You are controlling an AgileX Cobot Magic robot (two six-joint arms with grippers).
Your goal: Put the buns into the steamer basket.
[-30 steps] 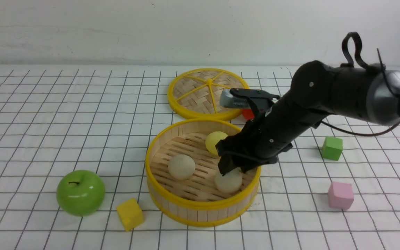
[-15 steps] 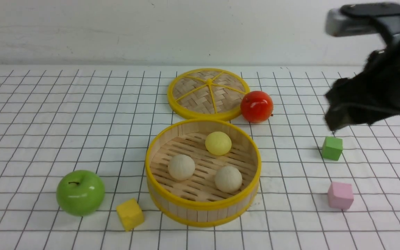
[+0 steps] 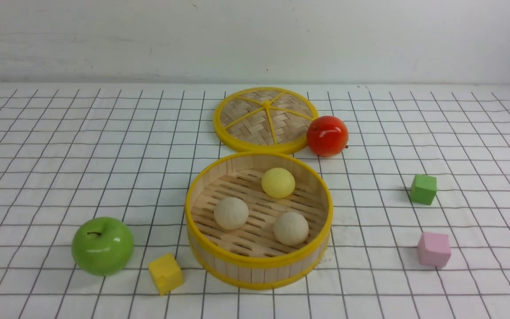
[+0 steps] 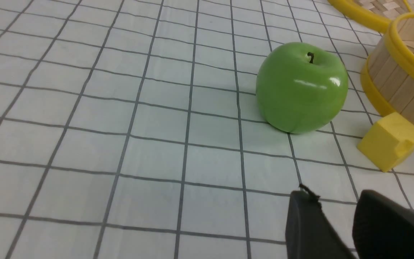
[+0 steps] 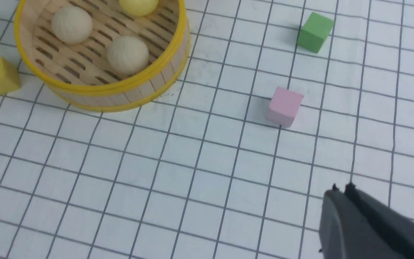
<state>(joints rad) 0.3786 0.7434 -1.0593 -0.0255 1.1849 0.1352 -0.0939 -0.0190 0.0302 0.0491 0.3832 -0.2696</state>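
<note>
The steamer basket stands in the middle of the table. Three buns lie on its slotted floor: a pale yellow bun at the back, a beige bun on the left and a beige bun on the right. The right wrist view shows the basket with both beige buns. Neither arm shows in the front view. My left gripper is open and empty, low over the cloth near the green apple. My right gripper is shut and empty, high above the cloth, away from the basket.
A flat woven lid lies behind the basket with a red apple beside it. The green apple and a yellow cube sit left of the basket. A green cube and a pink cube sit to the right.
My right arm has left the basket, lifting up and to the right, out of the front view. The right beige bun stays on the basket floor. The red apple is uncovered.
</note>
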